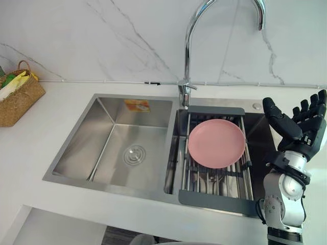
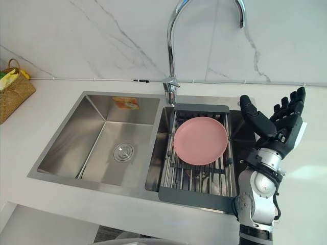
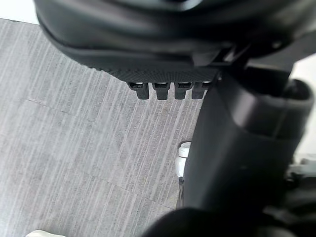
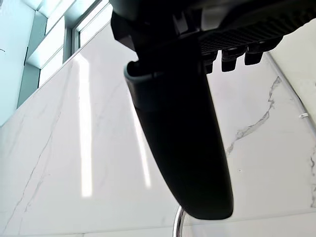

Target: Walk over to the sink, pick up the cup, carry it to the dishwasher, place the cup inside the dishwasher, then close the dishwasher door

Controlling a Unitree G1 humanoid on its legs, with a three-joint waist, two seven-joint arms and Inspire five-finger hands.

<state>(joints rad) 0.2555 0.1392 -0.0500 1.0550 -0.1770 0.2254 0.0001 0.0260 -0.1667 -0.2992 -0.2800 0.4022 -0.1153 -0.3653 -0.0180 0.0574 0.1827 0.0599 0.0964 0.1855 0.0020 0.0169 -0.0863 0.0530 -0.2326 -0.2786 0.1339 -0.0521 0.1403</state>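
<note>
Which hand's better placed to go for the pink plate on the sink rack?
Right. The right hand is up, open, right beside the rack holding the pink plate; the left hand hangs over the floor.

The right hand [image 1: 308,133] is held upright on a silver-grey forearm [image 1: 285,201], with the wrist set nearly vertical. Its fingers are extended upward and slightly spread, the thumb is stretched out toward the robot's left, and nothing is gripped. The left hand [image 3: 148,44] is seen from very close in its wrist view and appears to be hung low, pointed downward.
</note>
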